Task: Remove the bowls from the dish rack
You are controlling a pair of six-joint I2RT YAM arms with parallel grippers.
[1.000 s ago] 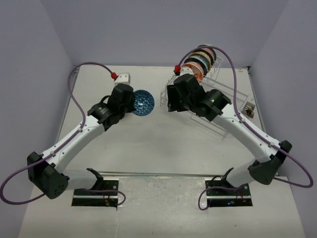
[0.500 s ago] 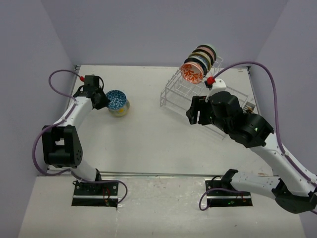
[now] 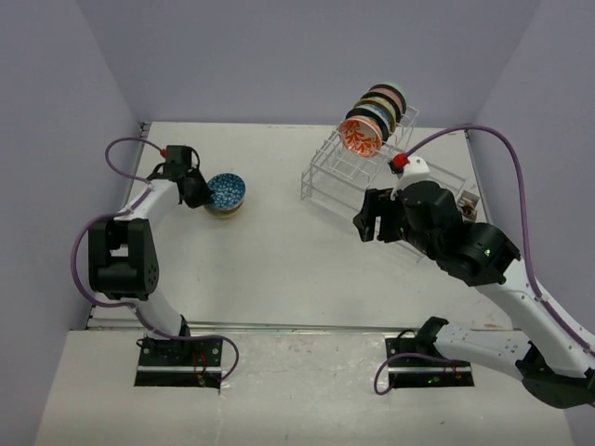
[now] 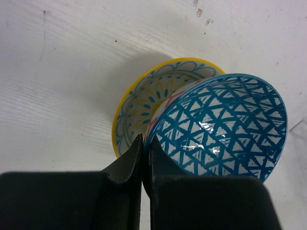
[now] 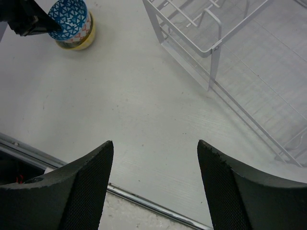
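Blue bowl (image 4: 220, 129) lowered onto yellow bowl (image 4: 139, 103), mouth up; left tool (image 4: 144, 140) pinches rim; right tool (image 5: 154, 143) agape, empty.

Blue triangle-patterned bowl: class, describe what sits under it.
The blue bowl has a red-patterned outside, of which only a sliver shows, and sits inside a yellow-rimmed bowl. The centre of the lower bowl is partly covered.

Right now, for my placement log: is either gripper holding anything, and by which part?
The left gripper pinches the blue bowl by its rim; the right gripper is open, holding nothing.
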